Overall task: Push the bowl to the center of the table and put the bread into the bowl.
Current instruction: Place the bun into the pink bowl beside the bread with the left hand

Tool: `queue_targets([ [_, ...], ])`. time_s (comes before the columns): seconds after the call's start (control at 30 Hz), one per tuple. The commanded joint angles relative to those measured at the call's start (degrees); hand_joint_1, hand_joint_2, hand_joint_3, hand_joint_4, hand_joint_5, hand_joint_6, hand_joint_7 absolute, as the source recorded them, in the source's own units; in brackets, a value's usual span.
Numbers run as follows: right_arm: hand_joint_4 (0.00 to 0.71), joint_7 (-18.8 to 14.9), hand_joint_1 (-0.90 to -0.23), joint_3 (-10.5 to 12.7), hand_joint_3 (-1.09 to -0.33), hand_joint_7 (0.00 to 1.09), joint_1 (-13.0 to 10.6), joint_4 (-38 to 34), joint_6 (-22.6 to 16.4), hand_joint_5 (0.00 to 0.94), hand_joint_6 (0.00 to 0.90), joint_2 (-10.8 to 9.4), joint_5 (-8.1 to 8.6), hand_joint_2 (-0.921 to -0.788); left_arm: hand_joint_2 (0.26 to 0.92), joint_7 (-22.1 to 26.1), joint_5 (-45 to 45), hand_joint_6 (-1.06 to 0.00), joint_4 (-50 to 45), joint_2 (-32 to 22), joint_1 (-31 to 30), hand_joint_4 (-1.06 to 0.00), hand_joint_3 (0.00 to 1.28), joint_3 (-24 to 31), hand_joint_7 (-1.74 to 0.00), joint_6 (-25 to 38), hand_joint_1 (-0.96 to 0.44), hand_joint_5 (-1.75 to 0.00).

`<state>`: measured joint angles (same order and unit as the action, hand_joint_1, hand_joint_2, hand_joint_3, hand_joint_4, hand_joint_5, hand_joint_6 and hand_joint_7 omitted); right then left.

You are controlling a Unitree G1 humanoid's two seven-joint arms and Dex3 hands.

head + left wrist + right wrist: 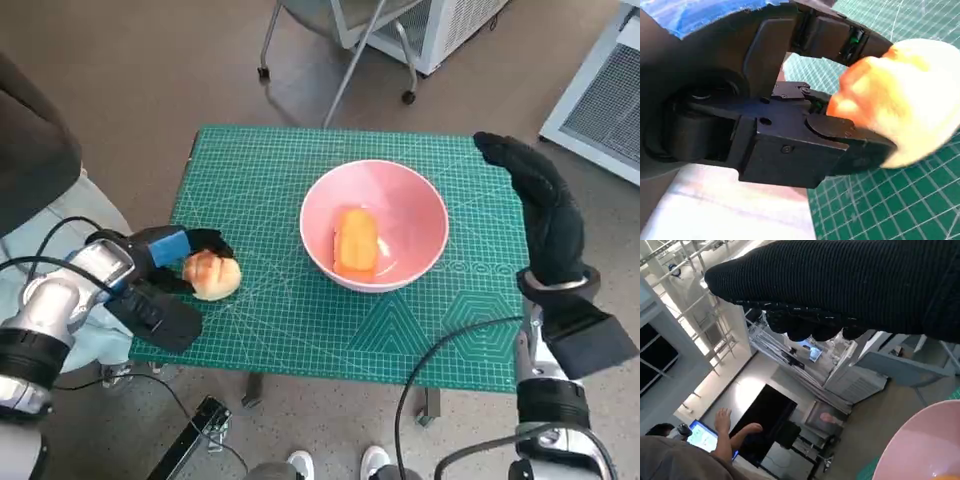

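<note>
The left robot hand point(170, 262) grips a bread roll point(212, 275) near the bench's point(250, 170) left edge; the pink bowl point(373, 225) sits mid-bench holding an orange bread point(356, 241); the right robot hand point(540, 200), fingers extended and empty, hovers beside the bowl.

head view: high above, looking steeply down; whole green worktop point(300, 330), floor and chair legs beyond its far edge, both arms rising from below.
left wrist view: right behind the left hand point(790, 125), very near; the hand fills most of the picture, bread roll point(900, 100) against the fingers, a strip of worktop grid behind.
right wrist view: behind the right hand point(840, 285), tilted upward into the room; pink bowl point(920, 445) rim in one corner, a person at a laptop far off.
shared: roll and worktop in head + left wrist; bowl in head + right wrist.
</note>
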<state>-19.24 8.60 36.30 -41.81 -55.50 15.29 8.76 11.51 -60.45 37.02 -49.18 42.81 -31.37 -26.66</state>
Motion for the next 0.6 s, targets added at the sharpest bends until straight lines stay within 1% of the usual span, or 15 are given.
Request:
queue_targets([
  [0.03,0.340,-0.16,-0.598,0.22,-0.840,0.84,-0.85,-1.15,0.07,0.023,0.015,0.13,0.01,-0.921,0.920,0.42,2.52,-0.63,-1.54,-1.48,1.86,-0.66,0.08,1.69,-1.25,-2.43,0.00,-1.11],
  [0.13,0.342,-0.22,-0.600,0.26,-0.839,0.83,-0.83,-1.31,0.04,0.023,0.017,0.15,0.07,-0.921,0.920,1.22,4.68,-0.64,-3.40,-2.09,3.19,-0.67,0.07,3.86,-1.23,-2.84,0.00,-1.11],
  [0.23,0.344,-0.33,-0.591,0.27,-0.839,0.83,-0.84,-1.35,0.08,0.023,0.019,0.16,0.18,-0.921,0.920,2.16,6.96,-0.66,-5.40,-2.39,4.57,-0.66,0.06,6.36,-1.17,-2.65,0.00,-1.15],
  [0.3,0.346,-0.43,-0.587,0.26,-0.840,0.82,-0.86,-1.33,0.10,0.023,0.021,0.15,0.23,-0.921,0.920,2.27,8.65,-0.69,-6.75,-2.45,5.48,-0.66,0.05,8.25,-1.12,-2.59,0.00,-1.18],
  [0.43,0.348,-0.47,-0.586,0.18,-0.840,0.82,-0.95,-1.05,0.19,0.023,0.023,0.11,0.25,-0.921,0.919,1.45,10.62,-0.72,-8.80,-2.30,7.32,-0.66,0.04,11.06,-1.06,-2.78,0.00,-1.22],
  [0.47,0.348,-0.53,-0.586,0.18,-0.840,0.82,-0.94,-1.05,0.18,0.023,0.024,0.11,0.30,-0.921,0.916,1.05,11.23,-0.73,-9.40,-1.99,8.04,-0.66,0.04,11.86,-1.04,-2.74,0.00,-1.22],
  [0.6,0.349,-0.79,-0.587,0.19,-0.839,0.82,-0.87,-1.15,0.21,0.023,0.026,0.11,0.57,-0.921,0.906,0.20,12.66,-0.75,-11.69,-0.69,10.01,-0.71,0.03,13.92,-1.08,-2.10,0.00,-1.13],
])
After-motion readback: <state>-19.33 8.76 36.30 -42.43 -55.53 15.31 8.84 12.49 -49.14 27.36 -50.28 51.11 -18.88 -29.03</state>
